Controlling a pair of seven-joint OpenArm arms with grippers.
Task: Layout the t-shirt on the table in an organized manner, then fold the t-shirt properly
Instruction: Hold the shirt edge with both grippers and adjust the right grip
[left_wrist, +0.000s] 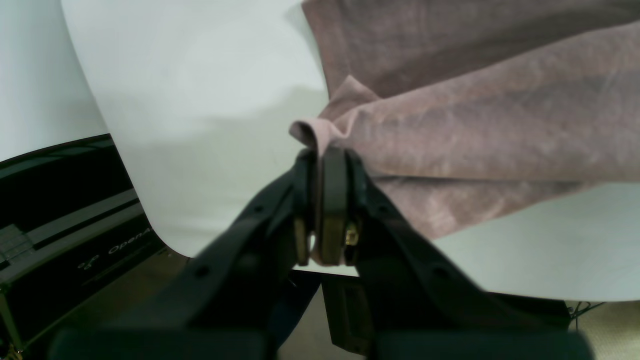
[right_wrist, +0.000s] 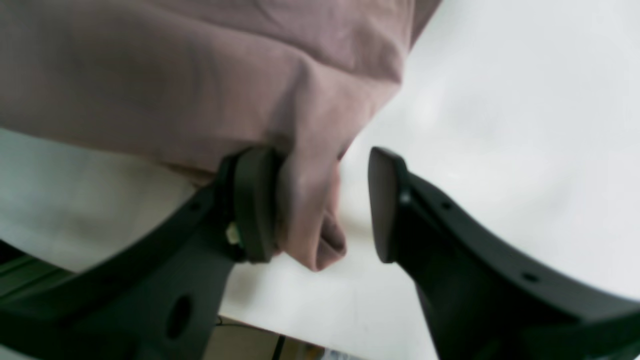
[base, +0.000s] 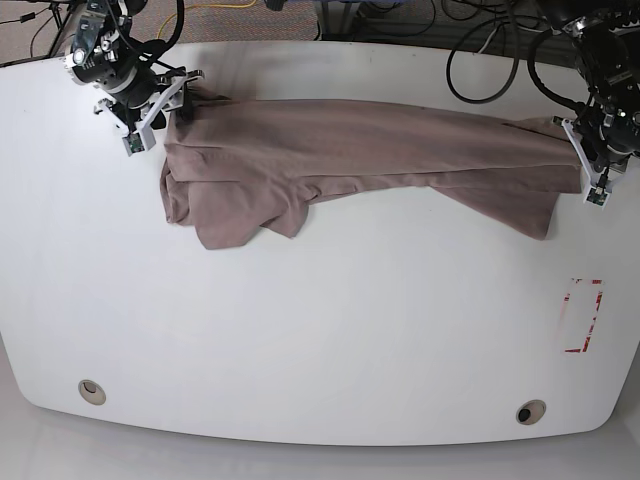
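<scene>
While the left gripper (left_wrist: 320, 150) pinches one corner of the t-shirt (base: 360, 150) tight, the right gripper (right_wrist: 320, 210) stands parted, cloth draped against one pad only. One shirt lies stretched between two grippers across the far side of the table (base: 320, 340).

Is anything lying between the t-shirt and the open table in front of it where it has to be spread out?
Nothing visible. The t-shirt lies stretched along the far side of the table, left gripper shut on one corner, right gripper open beside the other. The tape rectangle is flat, off to one side.
</scene>
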